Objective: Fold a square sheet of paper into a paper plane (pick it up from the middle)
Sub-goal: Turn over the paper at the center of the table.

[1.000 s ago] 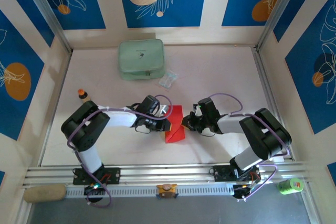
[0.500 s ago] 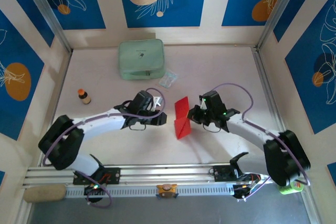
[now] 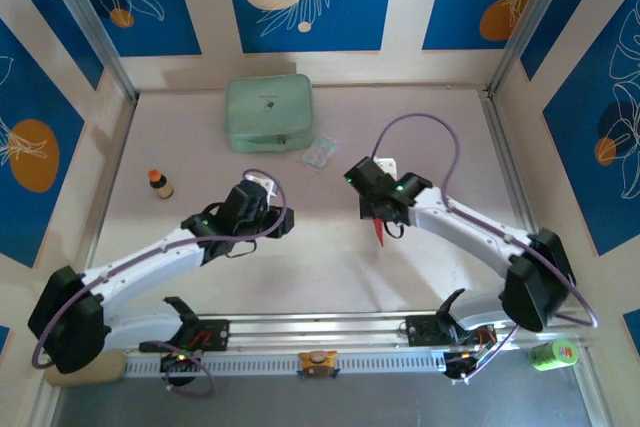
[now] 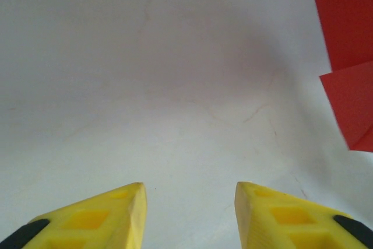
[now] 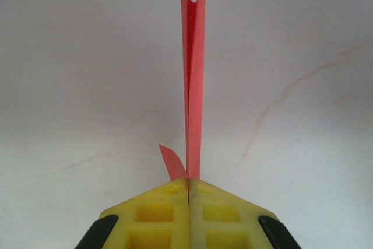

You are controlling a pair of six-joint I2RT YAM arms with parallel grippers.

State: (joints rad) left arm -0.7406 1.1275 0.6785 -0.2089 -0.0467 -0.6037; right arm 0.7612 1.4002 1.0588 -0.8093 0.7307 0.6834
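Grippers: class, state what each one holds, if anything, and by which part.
The right gripper is shut on the folded red paper, pinching its near edge, seen edge-on. The left gripper is open and holds nothing.

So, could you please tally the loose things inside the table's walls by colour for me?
Red: 1, folded sheet of thin red paper
Pale green: 1, rectangular pale green box
Clear: 1, small clear plastic packet
Brown: 1, small brown bottle with an orange cap
Total: 4
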